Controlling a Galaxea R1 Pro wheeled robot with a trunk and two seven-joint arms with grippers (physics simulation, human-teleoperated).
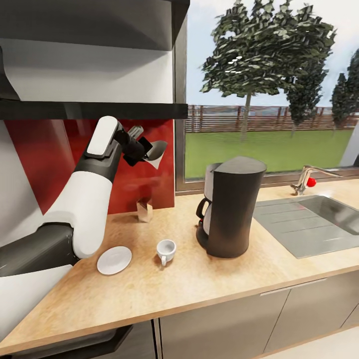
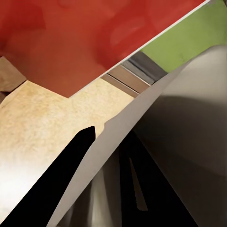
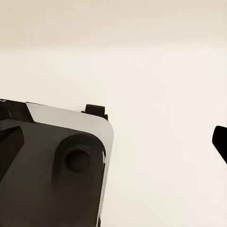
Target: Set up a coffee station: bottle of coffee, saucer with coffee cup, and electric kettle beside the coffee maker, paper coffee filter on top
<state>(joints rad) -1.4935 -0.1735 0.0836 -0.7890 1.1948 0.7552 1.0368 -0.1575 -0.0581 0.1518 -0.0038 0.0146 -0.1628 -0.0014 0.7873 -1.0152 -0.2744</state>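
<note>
- On the table (image 1: 149, 294), toward its back edge and beside the sink, stands the black coffee maker (image 1: 232, 207), upright, with its carafe handle facing the left end.
- Just beside the coffee maker, toward the table's left end, sits the white coffee cup (image 1: 166, 251), upright and directly on the wood, apart from the saucer.
- The white saucer (image 1: 114, 260) lies flat further toward the left end, near the cup but not touching it, with nothing on it.
- At the back edge, against the red backsplash (image 1: 45, 159), stands a small light-brown holder (image 1: 144, 211), between the saucer and the coffee maker.
- The left gripper (image 1: 149, 149) is raised well above the table in front of the backsplash, below the dark shelf (image 1: 89, 109).
- Its jaws are pinching a paper coffee filter (image 1: 158, 152), a pale cone that hangs off the gripper's tip.
- In the left wrist view the filter (image 2: 189, 132) spreads as a broad grey-white sheet across the view, with a dark finger (image 2: 56, 184) alongside it and the wood table and backsplash beyond.
- The steel sink (image 1: 309, 224) is set into the table's right end, with a faucet (image 1: 311, 179) at the back edge under the window (image 1: 269, 89).
- In the right wrist view two dark fingertips show, one at each side edge; those jaws are spread wide apart.
</note>
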